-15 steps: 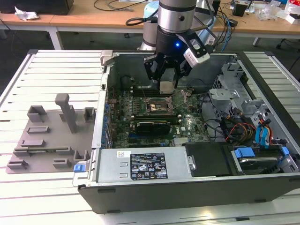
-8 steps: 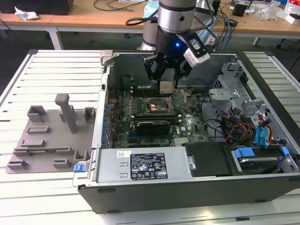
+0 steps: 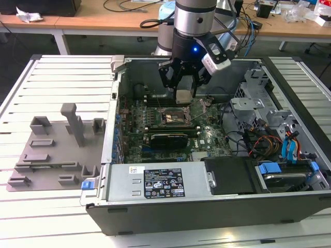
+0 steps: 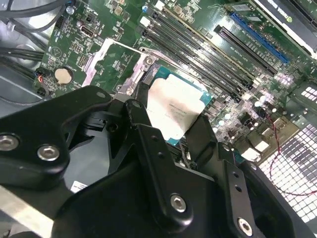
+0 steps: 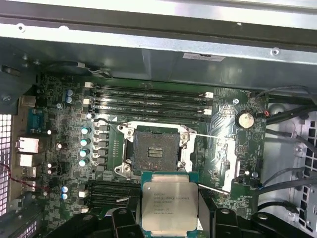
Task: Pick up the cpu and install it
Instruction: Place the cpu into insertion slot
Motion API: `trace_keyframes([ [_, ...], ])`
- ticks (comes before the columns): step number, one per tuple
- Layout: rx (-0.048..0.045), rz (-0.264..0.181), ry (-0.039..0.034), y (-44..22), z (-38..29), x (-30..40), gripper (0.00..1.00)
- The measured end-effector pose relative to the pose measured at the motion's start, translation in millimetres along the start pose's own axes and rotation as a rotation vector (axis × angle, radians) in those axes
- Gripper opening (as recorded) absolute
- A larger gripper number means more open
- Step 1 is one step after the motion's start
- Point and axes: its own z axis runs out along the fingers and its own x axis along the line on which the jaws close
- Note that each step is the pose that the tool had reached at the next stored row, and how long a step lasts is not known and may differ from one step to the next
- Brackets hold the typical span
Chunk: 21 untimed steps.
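Matte black gripper (image 3: 184,93) pinching flat square cpu (image 5: 170,202) by its edges, silvery metal top, green rim, held over green circuit board (image 5: 59,124), near square black metal-framed socket (image 5: 153,151).

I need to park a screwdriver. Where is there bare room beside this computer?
In the exterior view the slatted table is bare behind the grey tray, up to the case wall, and in front of the tray. Inside the case it is crowded: the gripper holds the cpu near the socket.

On the slatted table (image 3: 57,82) lie a grey tray (image 3: 51,160) and an open computer case (image 3: 207,214).
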Motion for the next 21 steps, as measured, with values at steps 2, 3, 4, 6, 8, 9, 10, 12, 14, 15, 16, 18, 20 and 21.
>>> trace_keyframes([
  [2,0.0085,0.062,0.002,0.0,0.1,0.0,0.55],
  [3,0.0117,0.081,0.0028,0.0,0.1,0.0,0.55],
  [4,0.0147,0.103,0.0035,-0.1,0.1,0.0,0.55],
  [6,0.0179,0.139,0.0046,0.0,0.2,0.0,0.55],
  [8,0.0251,0.174,0.0057,0.0,0.1,0.0,0.55],
  [9,0.027,0.185,0.0061,0.0,0.1,0.0,0.55],
  [10,0.0281,0.194,0.0064,0.0,0.1,0.0,0.55],
  [12,0.0296,0.213,0.007,0.0,0.1,0.0,0.55],
  [14,0.0313,0.247,0.0083,0.0,0.2,0.0,0.55],
  [15,0.0319,0.256,0.0086,0.0,0.2,0.0,0.55],
  [16,0.0331,0.274,0.0093,0.0,0.2,0.0,0.55],
  [18,0.0361,0.312,0.0106,0.0,0.2,0.0,0.55],
  [20,0.0375,0.331,0.0113,0.0,0.3,0.0,0.55],
  [21,0.0382,0.344,0.0117,0.0,0.3,0.0,0.55],
])
